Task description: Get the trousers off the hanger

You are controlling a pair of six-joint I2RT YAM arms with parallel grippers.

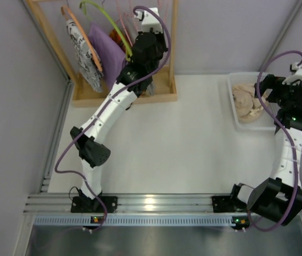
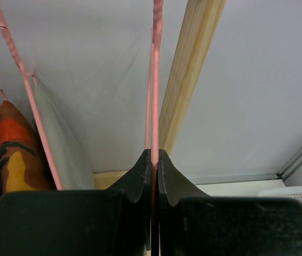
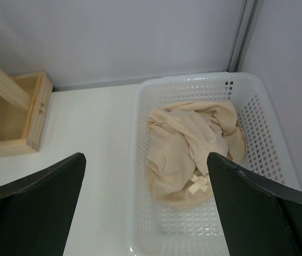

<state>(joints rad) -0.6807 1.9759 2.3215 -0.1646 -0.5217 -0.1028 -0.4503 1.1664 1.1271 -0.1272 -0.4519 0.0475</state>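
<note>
Trousers (image 3: 193,149) lie crumpled in the white basket (image 3: 268,128) at the far right of the counter (image 1: 167,144), well apart from the hanger (image 2: 155,80), which is at the wooden rack (image 2: 193,69) on the far left. Left jaws pinched tight on the hanger's thin pink wire, just beside the rack's upright post. Right jaws spread wide, gripping nothing, poised above the basket.
</note>
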